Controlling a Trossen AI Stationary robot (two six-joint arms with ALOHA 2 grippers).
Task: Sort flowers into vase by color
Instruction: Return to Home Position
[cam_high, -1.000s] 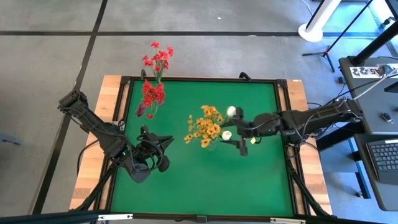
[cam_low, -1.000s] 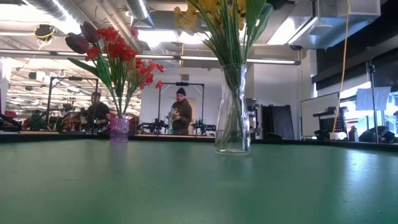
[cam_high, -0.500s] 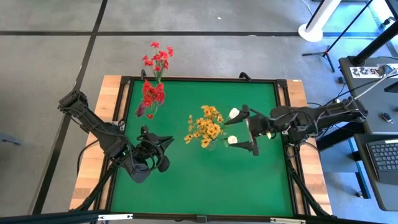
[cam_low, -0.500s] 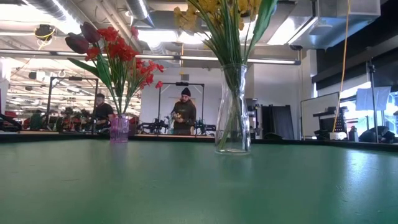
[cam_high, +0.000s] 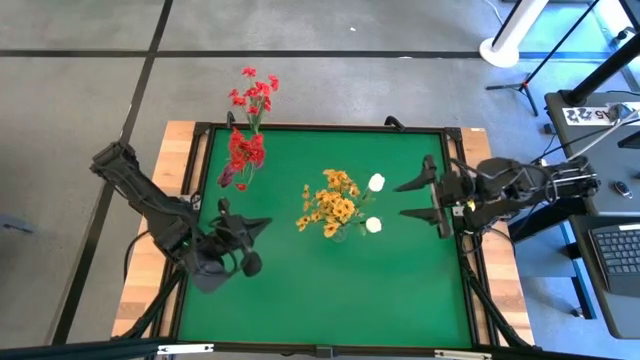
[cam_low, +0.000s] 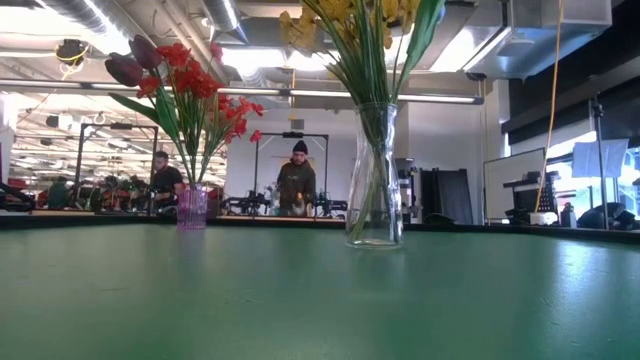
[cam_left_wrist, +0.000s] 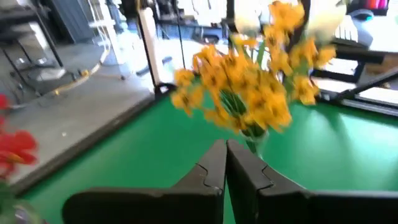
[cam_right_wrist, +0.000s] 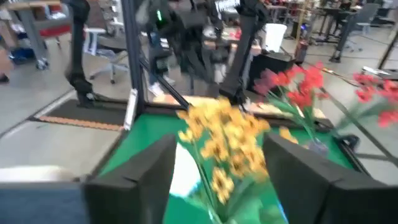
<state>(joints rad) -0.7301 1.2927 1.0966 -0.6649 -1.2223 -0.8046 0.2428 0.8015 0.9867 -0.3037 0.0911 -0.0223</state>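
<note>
Yellow-orange flower clusters (cam_high: 333, 207) and two white blooms (cam_high: 376, 182) stand in a clear glass vase (cam_low: 374, 175) mid-table. Red flower clusters (cam_high: 246, 148) and a dark pink-red bud (cam_low: 124, 69) stand in a small purple vase (cam_low: 191, 206) near the far left corner. My right gripper (cam_high: 400, 200) hovers open to the right of the yellow bunch, holding nothing; the bunch (cam_right_wrist: 224, 140) shows beyond its spread fingers. My left gripper (cam_high: 258, 226) is shut and empty at the table's left, pointing at the yellow bunch (cam_left_wrist: 249, 93).
A black frame (cam_high: 455, 160) borders the green mat (cam_high: 330, 290), whose near half is bare. Beyond the far edge the low view shows a workshop with people standing (cam_low: 297, 180). A desk with a keyboard (cam_high: 615, 250) stands off the table's right.
My right gripper has drawn back from the white blooms toward the table's right edge and risen, fingers open. The white blooms stay standing in the clear vase with the yellow clusters.
</note>
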